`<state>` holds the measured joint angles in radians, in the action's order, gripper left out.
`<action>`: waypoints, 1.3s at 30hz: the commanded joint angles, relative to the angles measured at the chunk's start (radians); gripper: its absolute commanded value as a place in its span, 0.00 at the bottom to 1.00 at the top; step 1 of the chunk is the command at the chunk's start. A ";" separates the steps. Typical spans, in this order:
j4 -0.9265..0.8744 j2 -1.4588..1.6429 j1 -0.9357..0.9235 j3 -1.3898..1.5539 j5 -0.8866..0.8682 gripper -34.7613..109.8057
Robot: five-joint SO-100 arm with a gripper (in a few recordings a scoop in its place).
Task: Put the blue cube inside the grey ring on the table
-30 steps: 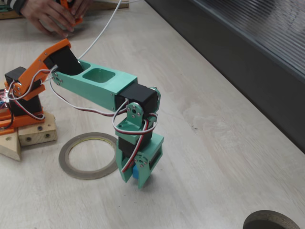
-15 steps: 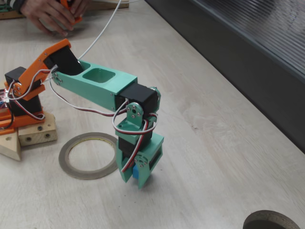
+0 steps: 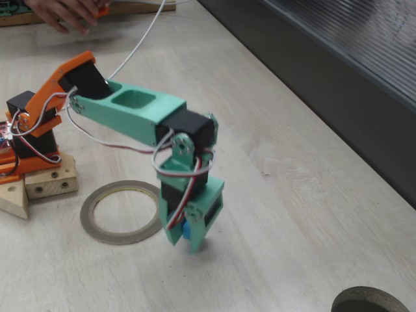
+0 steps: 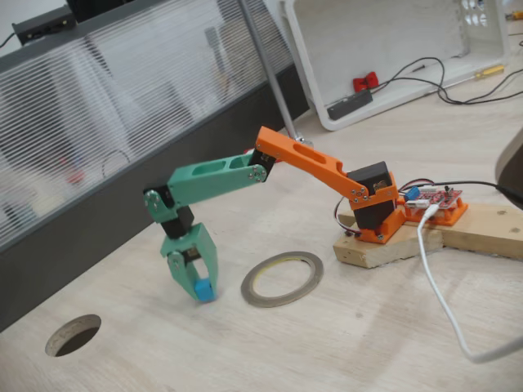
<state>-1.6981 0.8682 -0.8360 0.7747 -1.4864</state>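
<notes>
One blue cube (image 4: 203, 289) clamped in my end effector (image 4: 198, 287), held low over the tabletop (image 4: 343, 343), just beside the grey ring (image 4: 282, 279), outside its hole.

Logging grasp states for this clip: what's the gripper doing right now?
Gripper: closed on the blue cube, just outside the grey ring.

Matt green plastic hand (image 3: 190, 242), smooth blue cube (image 4: 203, 289), thin dull grey ring (image 3: 97, 227), pale wood-grain table (image 3: 292, 195).
</notes>
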 commanded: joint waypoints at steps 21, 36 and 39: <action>-0.195 0.124 -0.017 -0.012 -0.011 0.37; -0.207 0.123 -0.015 -0.005 -0.011 0.37; -0.207 0.132 -0.014 -0.003 -0.011 0.37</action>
<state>-1.8899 0.9189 -0.8345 0.7762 -1.4864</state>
